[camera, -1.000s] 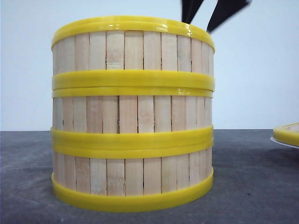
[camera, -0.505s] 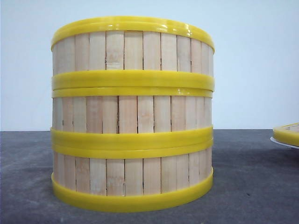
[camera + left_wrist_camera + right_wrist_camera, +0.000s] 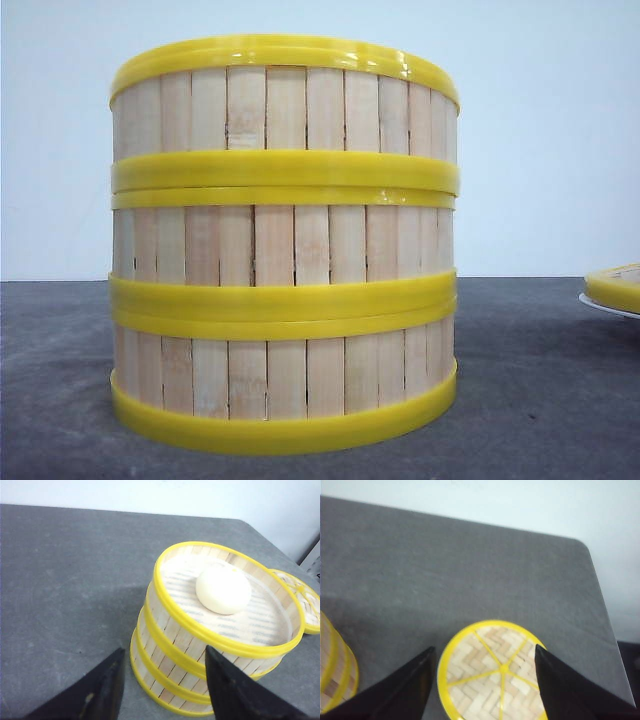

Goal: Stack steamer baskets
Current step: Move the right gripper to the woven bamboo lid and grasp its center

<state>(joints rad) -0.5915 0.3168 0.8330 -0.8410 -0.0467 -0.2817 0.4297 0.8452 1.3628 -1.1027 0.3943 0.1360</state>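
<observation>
Three steamer baskets [image 3: 285, 250] stand stacked in one column on the dark grey table, filling the front view. From the left wrist view the stack [image 3: 200, 655] shows a white bun [image 3: 223, 588] lying in the top basket. My left gripper [image 3: 164, 652] hovers open above the stack's near side, holding nothing. In the right wrist view my right gripper [image 3: 484, 652] is open above the flat woven yellow lid [image 3: 495, 672], apart from it. An edge of the stack [image 3: 335, 672] shows beside it. Neither gripper appears in the front view.
The yellow lid rests on a white plate [image 3: 612, 307] at the right edge of the front view, and the lid [image 3: 305, 600] lies to the right of the stack. The table's far corner [image 3: 580, 542] and right edge are near the lid.
Earlier black fingers showed above the stack's upper right rim in the front view; they have since risen out of that view. The stack has not moved.
</observation>
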